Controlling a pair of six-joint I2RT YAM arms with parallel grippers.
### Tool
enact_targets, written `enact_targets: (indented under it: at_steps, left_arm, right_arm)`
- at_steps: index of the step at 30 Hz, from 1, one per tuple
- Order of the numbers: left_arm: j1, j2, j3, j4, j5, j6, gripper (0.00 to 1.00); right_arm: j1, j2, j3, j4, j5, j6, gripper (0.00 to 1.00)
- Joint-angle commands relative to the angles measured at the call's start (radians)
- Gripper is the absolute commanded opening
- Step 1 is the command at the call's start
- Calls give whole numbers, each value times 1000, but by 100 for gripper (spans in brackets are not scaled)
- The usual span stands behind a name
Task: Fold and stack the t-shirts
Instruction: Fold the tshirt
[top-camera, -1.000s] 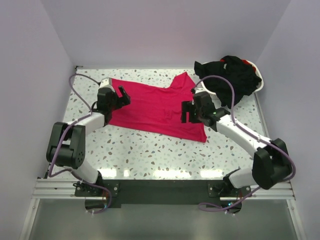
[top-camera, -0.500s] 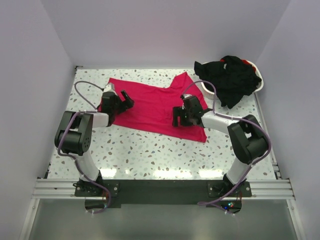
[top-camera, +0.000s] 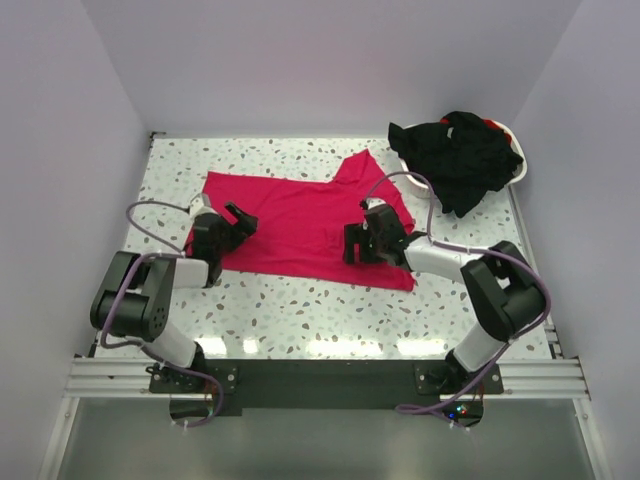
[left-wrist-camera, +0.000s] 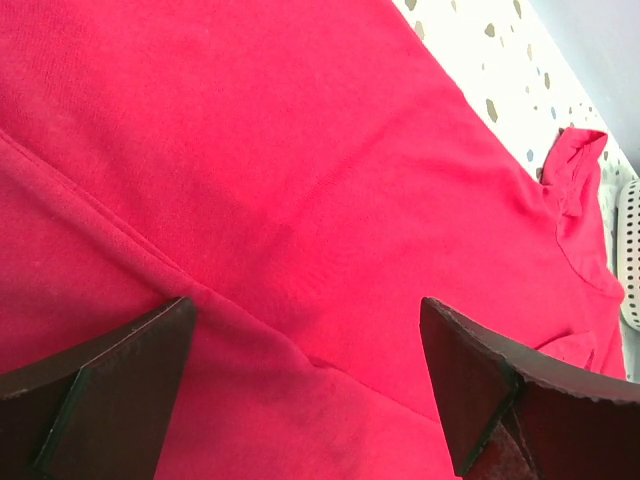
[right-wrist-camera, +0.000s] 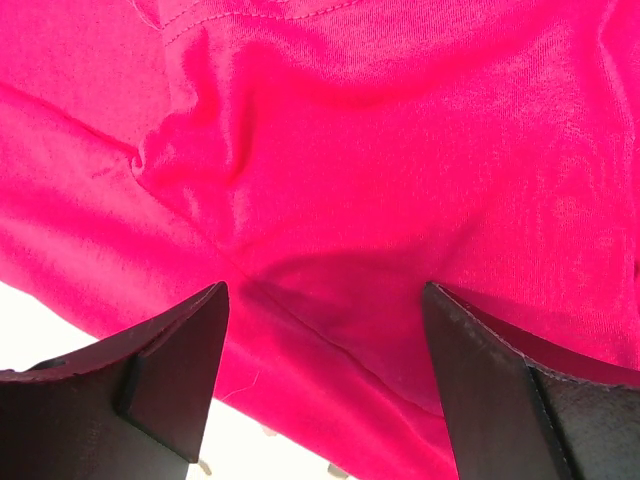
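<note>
Top external view is showing my two pairs of jaws standing wide apart, low over the red t-shirt (top-camera: 300, 212), which is lying spread on the speckled table (top-camera: 300, 300). My left gripper (top-camera: 240, 218) is hanging over its left edge and my right gripper (top-camera: 350, 245) over its right part (neither is pinching cloth). The black t-shirts (top-camera: 460, 150) are lying heaped in the white basket (top-camera: 519, 168), far right.

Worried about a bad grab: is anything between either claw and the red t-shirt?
Nothing visible. The left claw and right claw are open right over the red t-shirt, only its fabric between their jaws. The black t-shirts lie apart in the basket.
</note>
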Motion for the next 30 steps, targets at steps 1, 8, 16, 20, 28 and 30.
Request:
enact_targets:
  at_steps: [1,8,16,20,28,30]
  left_arm:
    - [6,-72,-106,-53,-67,-62,100]
    - [4,-269,-228,-79,-116,-87,100]
    - [2,-523,-316,-148,-160,-87,100]
    - [-5,-593,-273,-171,-173,-40,100]
    - [-16,-460,-106,-136,-98,135,100]
    - [-16,-391,-17,-151,-66,160,100]
  right_arm:
    - [53,-31,-60,-91,46,57,81]
    - [163,-118,-125,-162,135,152,82]
    - [200,-270,-178,-214,141,175,82]
    - [200,-316,-104,-264,177,137,84]
    - [84,-257,84,-265,238,40,90]
    - [44,-201,149,-251,235,5,89]
